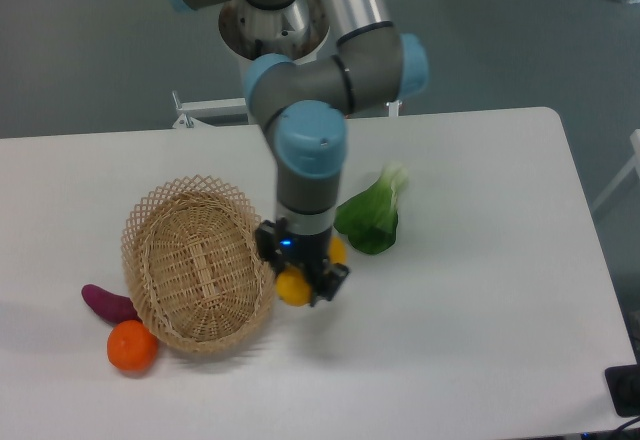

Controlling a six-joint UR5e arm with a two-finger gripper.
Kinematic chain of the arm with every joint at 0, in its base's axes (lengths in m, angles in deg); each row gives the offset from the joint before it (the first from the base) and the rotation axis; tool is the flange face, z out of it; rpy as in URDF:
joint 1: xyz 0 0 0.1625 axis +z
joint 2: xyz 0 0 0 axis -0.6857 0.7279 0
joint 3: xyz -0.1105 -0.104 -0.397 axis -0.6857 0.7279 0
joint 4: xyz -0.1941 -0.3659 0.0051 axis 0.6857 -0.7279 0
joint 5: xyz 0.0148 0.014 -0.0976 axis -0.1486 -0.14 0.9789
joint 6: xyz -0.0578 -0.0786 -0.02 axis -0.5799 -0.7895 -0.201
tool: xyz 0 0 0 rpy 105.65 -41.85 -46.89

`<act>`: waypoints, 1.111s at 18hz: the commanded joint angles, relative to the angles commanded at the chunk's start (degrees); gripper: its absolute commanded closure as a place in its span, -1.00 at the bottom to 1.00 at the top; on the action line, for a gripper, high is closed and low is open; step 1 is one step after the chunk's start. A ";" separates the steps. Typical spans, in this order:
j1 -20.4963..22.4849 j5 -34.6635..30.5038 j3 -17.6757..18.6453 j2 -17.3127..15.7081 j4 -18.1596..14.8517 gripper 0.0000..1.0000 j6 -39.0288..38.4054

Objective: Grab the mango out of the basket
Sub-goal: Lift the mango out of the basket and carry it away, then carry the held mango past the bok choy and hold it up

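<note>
Nearest the camera, an orange (pixel 132 346) on the white table (pixel 480 290), touching the front-left foot of the basket (pixel 200 265); just behind it a purple tuber (pixel 108 303), against the basket's left wall. Basket upright, open top facing up, holding nothing visible. Right of the basket and outside it, the mango (pixel 294 285), clamped in the gripper (pixel 303 278); only a yellow lump and a sliver past the fingers visible, so long axis and heading cannot be told. Behind, a leafy green vegetable (pixel 372 216) lying on the table. Arm reaching down near-vertical from an elbow bent above
</note>
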 joint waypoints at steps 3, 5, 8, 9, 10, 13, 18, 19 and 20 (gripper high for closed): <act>1.77 -1.32 -1.31 0.00 -3.08 0.54 2.63; 2.99 -1.32 -1.85 -0.09 -4.05 0.54 4.30; 4.93 -1.59 -2.02 -0.35 -4.58 0.51 6.49; 5.72 -1.94 -2.20 -0.44 -5.45 0.48 8.94; 6.51 -2.46 -2.37 -0.61 -6.50 0.47 11.23; 8.27 -3.78 -3.25 -0.79 -8.88 0.47 14.67; 12.05 -5.54 -3.87 -0.62 -9.24 0.47 22.49; 12.75 -5.54 -3.87 -0.53 -9.15 0.47 22.94; 13.54 -5.46 -4.30 -0.27 -9.07 0.46 23.55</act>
